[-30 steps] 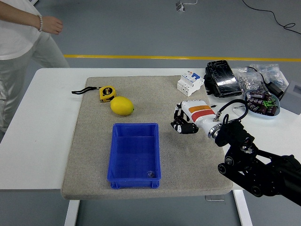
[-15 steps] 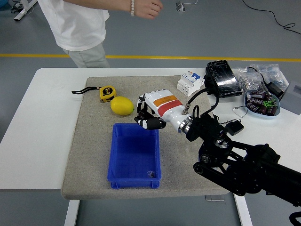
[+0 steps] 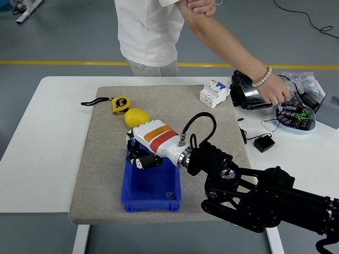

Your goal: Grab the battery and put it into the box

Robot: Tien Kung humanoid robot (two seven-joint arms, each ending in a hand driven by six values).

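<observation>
No readable text anywhere, breaker markings too small, tape measure label blurred, hand band plain orange

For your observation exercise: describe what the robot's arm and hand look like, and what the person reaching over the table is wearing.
The robot's right arm is black with chunky jointed links. Its hand shell is white with an orange and a red band, and a black cable loops above the wrist. The hand has black fingers with white segments. The person wears a white short-sleeved top and a pale beaded bracelet.
</observation>
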